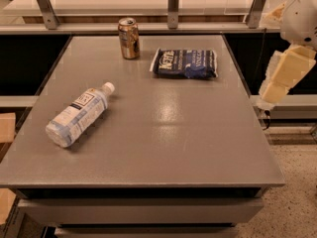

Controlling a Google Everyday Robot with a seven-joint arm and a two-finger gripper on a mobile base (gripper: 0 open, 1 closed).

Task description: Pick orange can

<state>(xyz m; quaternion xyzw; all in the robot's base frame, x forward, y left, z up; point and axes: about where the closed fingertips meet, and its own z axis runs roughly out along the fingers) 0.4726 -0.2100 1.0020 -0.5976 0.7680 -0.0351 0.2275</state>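
A grey desk with a flat, faintly speckled top fills most of the view, and overhead light glares off its middle. Beyond its far edge runs a metal rail with three upright posts, and a pale surface lies behind them. Under the near edge sit two grey panels like drawer fronts. A speckled stone-like floor shows past the near right corner, and something light brown, like wood or cardboard, pokes in at the left edge of the view.

The orange can stands upright close to the far edge, left of its middle, with its silver top and pull tab facing up. No writing on its shiny body can be read. Just to its right, apart from it, a dark blue chip bag lies flat. It has white lettering, but the words cannot be made out.

A clear plastic water bottle lies on its side near the left edge, its white cap pointing towards the far right corner. Its white label carries a dark mark that is unreadable. What is inside cannot be told.

The gripper, cream-coloured, hangs off the desk beyond the right edge, well apart from the can. Whether it is open or closed cannot be told.
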